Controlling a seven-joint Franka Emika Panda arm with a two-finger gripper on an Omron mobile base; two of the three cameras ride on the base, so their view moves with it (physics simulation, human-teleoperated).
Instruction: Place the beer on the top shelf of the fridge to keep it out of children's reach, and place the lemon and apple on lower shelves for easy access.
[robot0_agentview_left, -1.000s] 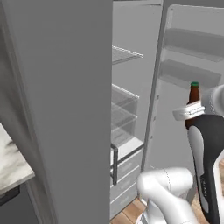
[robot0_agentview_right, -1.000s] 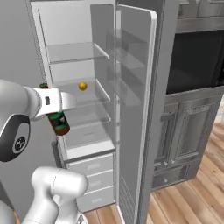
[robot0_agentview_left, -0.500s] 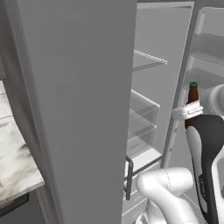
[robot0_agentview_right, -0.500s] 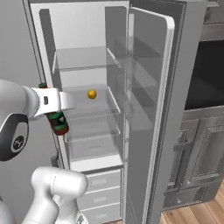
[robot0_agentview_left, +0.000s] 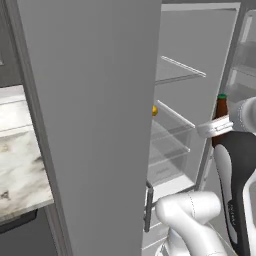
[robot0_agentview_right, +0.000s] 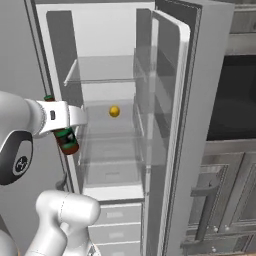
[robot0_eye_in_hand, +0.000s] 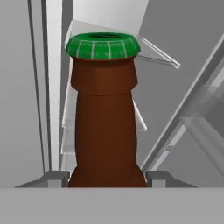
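The fridge (robot0_agentview_right: 200, 75) stands open with the lemon (robot0_agentview_right: 114, 111) on a lower shelf (robot0_agentview_right: 107, 132) under the top shelf (robot0_agentview_right: 102, 76), and the beer (robot0_agentview_right: 64, 137) sits in the gripper (robot0_agentview_right: 70, 120) just outside the fridge, left of the lemon, beside the shelves.

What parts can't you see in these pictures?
- The beer: in the right base view the white hand covers its middle; in the hand view its lower body is hidden behind the grey gripper body.
- The lemon: in the left base view the fridge door hides most of it.
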